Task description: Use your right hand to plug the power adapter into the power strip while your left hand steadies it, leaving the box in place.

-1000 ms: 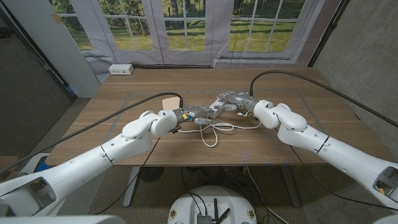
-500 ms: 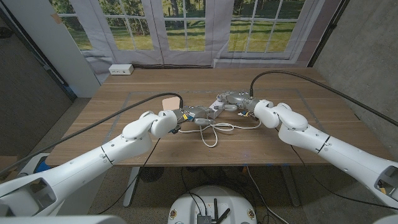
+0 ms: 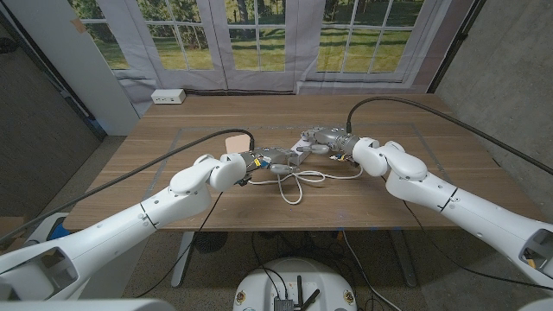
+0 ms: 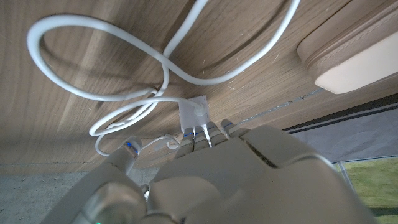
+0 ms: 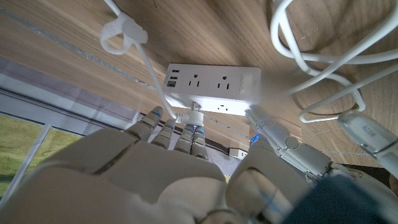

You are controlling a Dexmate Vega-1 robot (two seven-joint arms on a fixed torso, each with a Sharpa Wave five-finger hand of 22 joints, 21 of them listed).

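The white power strip shows two outlets and USB ports, and its cord leaves from the short end. My right hand grips the long side with fingers and thumb. In the head view the strip lies between my two hands at mid-table, with the right hand over its far end. The small white power adapter sits at the fingertips of my left hand, prongs toward the palm. My left hand is just left of the strip. The tan box stands behind the left hand.
White cable lies in loops on the table in front of both hands, also seen as cable around the adapter. A white outlet box sits at the far left edge. The box lies well away from my left hand.
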